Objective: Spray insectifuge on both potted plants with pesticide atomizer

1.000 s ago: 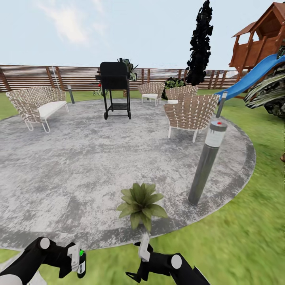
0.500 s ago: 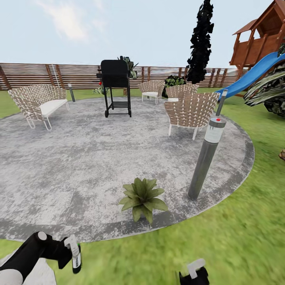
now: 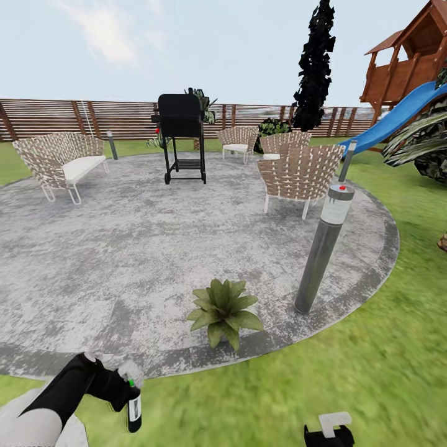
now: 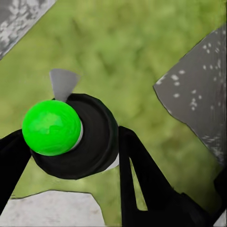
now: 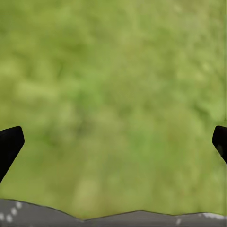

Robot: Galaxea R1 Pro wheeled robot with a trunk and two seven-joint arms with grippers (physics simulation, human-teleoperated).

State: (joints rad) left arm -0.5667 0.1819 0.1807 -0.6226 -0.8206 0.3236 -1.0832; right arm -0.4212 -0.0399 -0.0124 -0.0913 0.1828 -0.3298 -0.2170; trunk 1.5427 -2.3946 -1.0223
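Head view, near to far. At 7 o'clock, the left claw [image 3: 127, 390] is closed around the pesticide atomizer [image 3: 133, 411], which hangs upright over the lawn [image 3: 347, 385]; the left wrist view shows its black top [image 4: 90, 137] with a green ball between the fingers [image 4: 142, 175]. At 5 o'clock, the right claw [image 3: 330, 429] sits over grass, its fingertips [image 5: 10, 144] wide apart and holding nothing. Near centre, one potted plant [image 3: 224, 309] rests on the paved round [image 3: 124, 248], a bollard light [image 3: 324, 248] at its 3 o'clock. Beyond: wicker chairs [image 3: 301, 177], a grill [image 3: 180, 138], the fence [image 3: 56, 118].
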